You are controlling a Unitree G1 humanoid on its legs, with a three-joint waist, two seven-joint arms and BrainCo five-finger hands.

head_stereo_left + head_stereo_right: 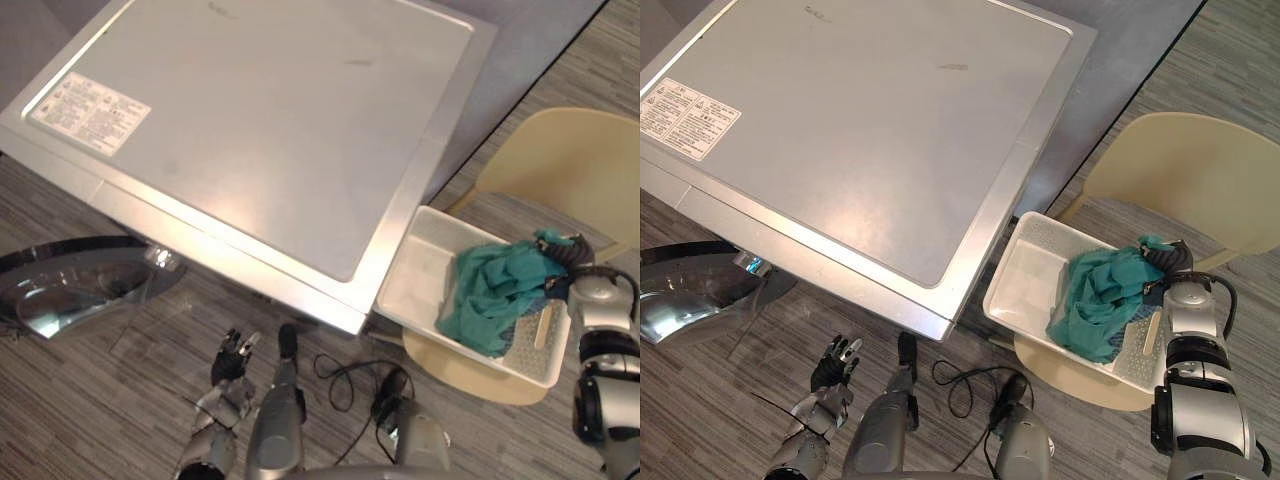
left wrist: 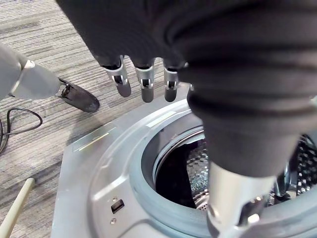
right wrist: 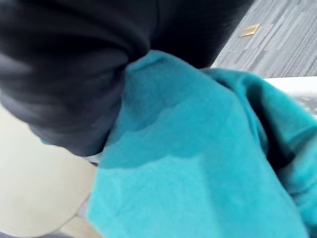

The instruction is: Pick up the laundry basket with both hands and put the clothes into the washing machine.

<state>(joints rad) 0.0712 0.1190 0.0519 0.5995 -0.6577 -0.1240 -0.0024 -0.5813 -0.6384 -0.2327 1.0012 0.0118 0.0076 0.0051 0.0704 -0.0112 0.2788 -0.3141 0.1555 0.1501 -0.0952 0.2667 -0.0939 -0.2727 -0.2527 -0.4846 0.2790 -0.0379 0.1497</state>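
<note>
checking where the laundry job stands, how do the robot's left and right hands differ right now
Place: the left hand hangs low before the washing machine, by its open drum; the right hand is at the laundry basket on the chair.
Contact: the left hand touches nothing, fingers straight; the right hand is against the teal clothes.
Both wear dark ribbed covers.

The laundry basket [image 1: 1025, 272] rests on the chair [image 1: 1200, 170], right of the washing machine [image 1: 860, 130]. Teal clothes [image 1: 1095, 300] fill its right half, with the right hand [image 1: 1174, 259] at their far edge.
</note>
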